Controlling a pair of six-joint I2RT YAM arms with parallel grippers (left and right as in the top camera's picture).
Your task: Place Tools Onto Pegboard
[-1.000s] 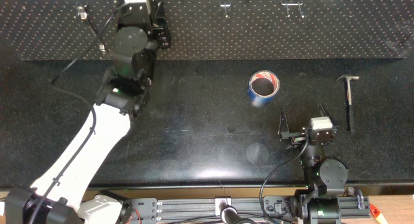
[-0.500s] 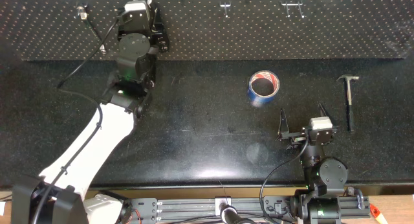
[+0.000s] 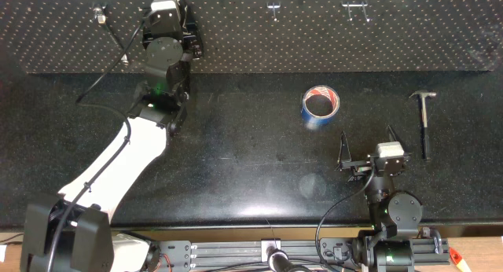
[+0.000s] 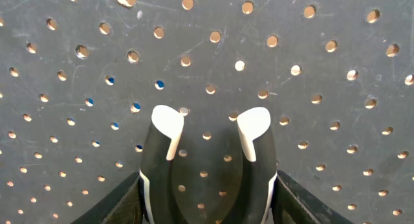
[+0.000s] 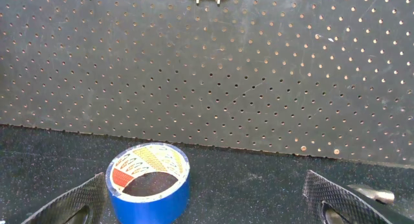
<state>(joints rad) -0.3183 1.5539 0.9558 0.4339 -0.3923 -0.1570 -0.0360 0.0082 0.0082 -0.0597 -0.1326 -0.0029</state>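
Your left gripper (image 4: 210,128) is up against the pegboard (image 4: 310,68). Its fingers (image 4: 167,128) stand moderately apart with the white-tipped handles of a tool held between them, and rows of holes show through the gap. You cannot tell from the wrist view whether the tips touch the board or sit just off it. From above, the arm's wrist covers those fingers, so the top view tells you only that the gripper sits at the board's upper left.

Your right gripper (image 3: 368,148) is held well above the counter (image 3: 236,146), near its own base. Its fingers (image 3: 343,152) are spread wide and hold nothing.

The tape (image 3: 320,105) stands on the counter with its hole up, between the right gripper and the pegboard and apart from both. The right wrist view shows it straight ahead of the spread fingers and a little toward one of them.

The hammer (image 3: 424,123) lies on the counter just to the right of the right gripper, with its head toward the board. The top view shows its whole length. The right wrist view catches just the metal head (image 5: 374,195) beside one finger.

Two sets of bare metal hooks (image 3: 273,8) sit high on the board above the tape. The right wrist view shows them at the board's far edge.
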